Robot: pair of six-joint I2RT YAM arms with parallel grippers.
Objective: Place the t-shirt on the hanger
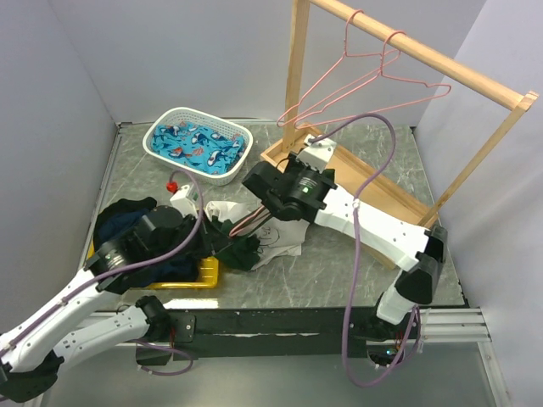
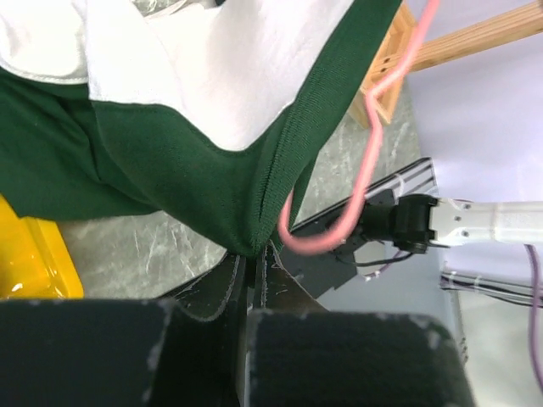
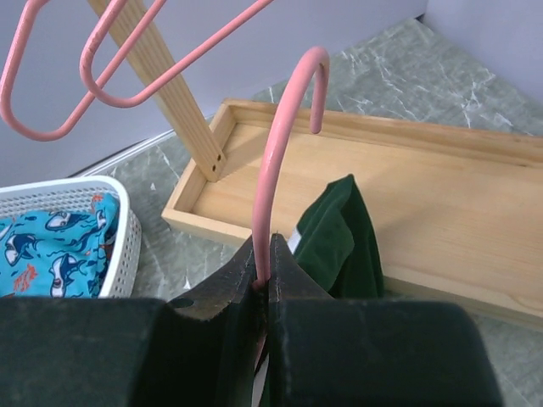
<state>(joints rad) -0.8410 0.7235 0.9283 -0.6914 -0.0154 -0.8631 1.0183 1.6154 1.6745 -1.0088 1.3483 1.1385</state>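
The t-shirt (image 2: 195,76) risks being tugged from its thin hold, or bunched, should the hanger (image 3: 273,170) be pushed against taut cloth; its green fold is pinched at the tips of the clenched left gripper (image 2: 250,267), the hanger's neck clamped in the right gripper (image 3: 265,275), green cloth just beyond.

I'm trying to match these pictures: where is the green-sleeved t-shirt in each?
Top external: t-shirt near the picture's centre.
Left wrist: t-shirt fills the upper left.
Right wrist: only its green sleeve, lower centre.
Shared landmark: the wooden tray.
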